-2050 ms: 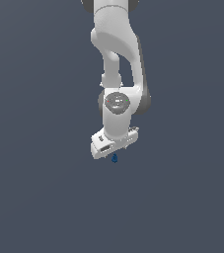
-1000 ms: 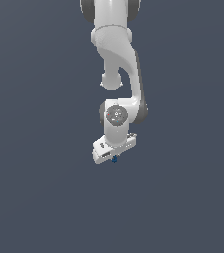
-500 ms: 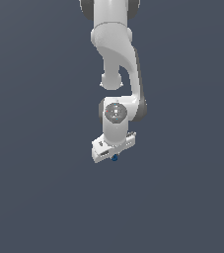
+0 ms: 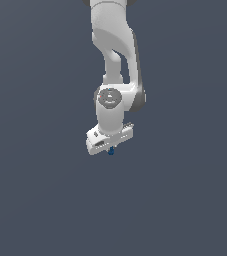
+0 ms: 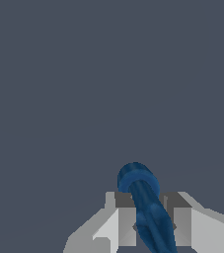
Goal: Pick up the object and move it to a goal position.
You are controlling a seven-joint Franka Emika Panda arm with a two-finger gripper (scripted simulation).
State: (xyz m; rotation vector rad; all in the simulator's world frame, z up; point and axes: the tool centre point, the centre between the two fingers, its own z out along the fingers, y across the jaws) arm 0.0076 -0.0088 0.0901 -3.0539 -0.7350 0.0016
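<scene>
Gripper (image 4: 111, 150) clamped on the object (image 5: 148, 207), a dark blue lump pinched between the fingers (image 5: 126, 217), tip poking out below. Carry step, judging by the grasp. No goal marker visible; next move needs a steady grip.

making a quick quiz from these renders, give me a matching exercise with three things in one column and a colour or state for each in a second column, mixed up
Things:
1. object
2. arm
3. gripper

Colour or state:
A. white, reaching down from the top of the exterior view
B. shut on something small
C. dark blue, long and thin, with a rounded end sticking out past the fingertips

Pairs: 1-C, 2-A, 3-B
</scene>
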